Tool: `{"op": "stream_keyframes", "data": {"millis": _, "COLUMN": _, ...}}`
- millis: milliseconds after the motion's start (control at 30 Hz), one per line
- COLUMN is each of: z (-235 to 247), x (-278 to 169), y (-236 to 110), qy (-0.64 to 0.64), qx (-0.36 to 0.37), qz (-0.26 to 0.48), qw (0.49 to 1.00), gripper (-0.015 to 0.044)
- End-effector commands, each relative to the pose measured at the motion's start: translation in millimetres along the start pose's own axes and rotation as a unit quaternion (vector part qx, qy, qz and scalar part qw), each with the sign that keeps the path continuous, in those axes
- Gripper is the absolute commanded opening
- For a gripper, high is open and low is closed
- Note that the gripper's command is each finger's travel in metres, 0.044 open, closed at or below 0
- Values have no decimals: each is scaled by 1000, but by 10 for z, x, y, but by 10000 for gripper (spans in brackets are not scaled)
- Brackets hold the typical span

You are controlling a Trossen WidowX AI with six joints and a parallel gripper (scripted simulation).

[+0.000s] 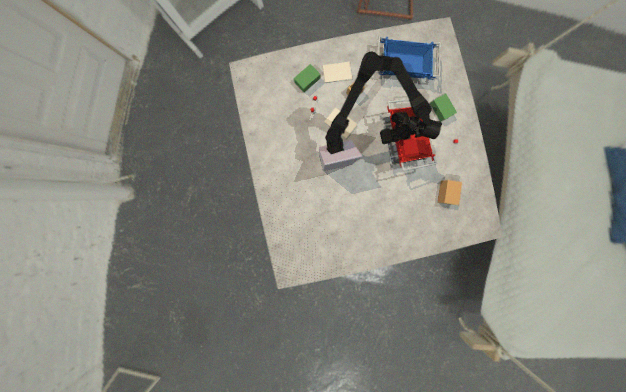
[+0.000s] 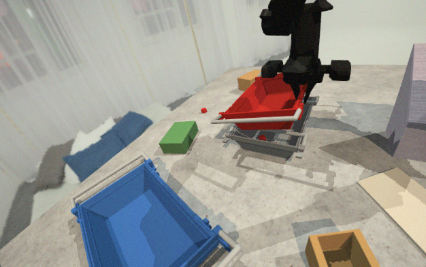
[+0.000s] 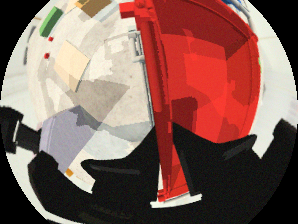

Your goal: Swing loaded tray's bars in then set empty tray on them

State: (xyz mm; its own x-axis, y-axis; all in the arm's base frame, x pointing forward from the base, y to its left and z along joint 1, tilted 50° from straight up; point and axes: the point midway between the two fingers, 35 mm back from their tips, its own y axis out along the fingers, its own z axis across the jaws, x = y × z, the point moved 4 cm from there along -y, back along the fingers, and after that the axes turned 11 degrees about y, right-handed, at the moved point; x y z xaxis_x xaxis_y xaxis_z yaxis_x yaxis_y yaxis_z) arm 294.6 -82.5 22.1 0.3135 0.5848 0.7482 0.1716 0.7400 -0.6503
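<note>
Your gripper (image 2: pixel 303 97) is clamped on the long wall of the red tray (image 2: pixel 269 102), which hangs tilted over the grey tray (image 2: pixel 272 144). Its fingertips are hidden, and no writing shows anywhere.

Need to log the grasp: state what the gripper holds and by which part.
The gripper is shut on the red tray, gripping one long side wall at its rim; the tray hangs tilted above the grey tray.

table (image 1: pixel 350 235) | blue tray (image 1: pixel 407 56) | green blocks (image 1: pixel 306 77) | orange box (image 1: pixel 449 192)
</note>
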Motion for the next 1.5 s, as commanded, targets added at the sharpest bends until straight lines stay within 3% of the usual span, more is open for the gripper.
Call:
{"op": "stream_keyframes", "data": {"millis": 0, "z": 36, "x": 16, "y": 48, "qy": 2, "qx": 11, "qz": 2, "qw": 1000, "gripper": 0}}
{"op": "stream_keyframes", "data": {"millis": 1467, "z": 64, "x": 11, "y": 126, "qy": 2, "qx": 11, "qz": 2, "qw": 1000, "gripper": 0}}
